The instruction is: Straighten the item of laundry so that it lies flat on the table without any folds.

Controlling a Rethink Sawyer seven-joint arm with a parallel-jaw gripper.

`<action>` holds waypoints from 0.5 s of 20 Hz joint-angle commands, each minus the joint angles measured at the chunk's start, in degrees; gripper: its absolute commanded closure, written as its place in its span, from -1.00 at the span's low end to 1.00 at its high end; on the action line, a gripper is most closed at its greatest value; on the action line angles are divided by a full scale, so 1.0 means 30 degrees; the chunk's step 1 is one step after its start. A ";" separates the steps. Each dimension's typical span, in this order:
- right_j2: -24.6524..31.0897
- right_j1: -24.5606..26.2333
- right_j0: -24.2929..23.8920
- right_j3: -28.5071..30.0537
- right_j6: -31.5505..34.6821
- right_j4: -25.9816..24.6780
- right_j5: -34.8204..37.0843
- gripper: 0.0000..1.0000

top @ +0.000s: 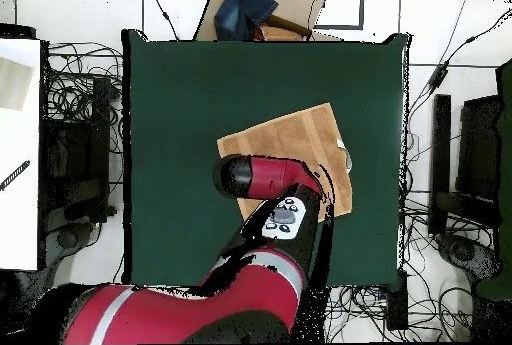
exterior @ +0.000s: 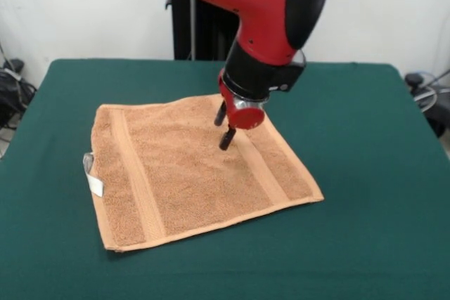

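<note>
The item of laundry point(exterior: 190, 173) is an orange-tan towel spread out on the green table point(exterior: 365, 138), with no fold showing. Two woven bands run across it, and a white loop tag point(exterior: 92, 175) sticks out from its left edge. My gripper point(exterior: 221, 135) hangs over the towel's far middle part. It is open, its black fingers point(exterior: 227, 138) pointing down just above the cloth with nothing between them. In the overhead view the arm covers the gripper and part of the towel point(top: 300, 136) on the table point(top: 180, 141).
The towel lies left of centre in the front view, with wide green cloth on every side. Off the table, the overhead view shows a cardboard box point(top: 290, 6) with blue cloth beyond the far edge, tangled cables point(top: 75, 111) and a white surface point(top: 18, 151).
</note>
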 commanded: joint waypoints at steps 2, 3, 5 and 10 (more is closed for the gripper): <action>-0.0803 0.1889 0.1532 0.0278 0.3719 0.1270 0.3002 -1.00; -0.1423 0.2115 0.1980 -0.0118 0.3663 0.0962 0.2820 -1.00; -0.3214 0.2756 0.3192 -0.1276 0.3594 0.0021 0.2266 -1.00; -0.4754 0.2916 0.4370 -0.2050 0.3208 0.0264 0.3202 -1.00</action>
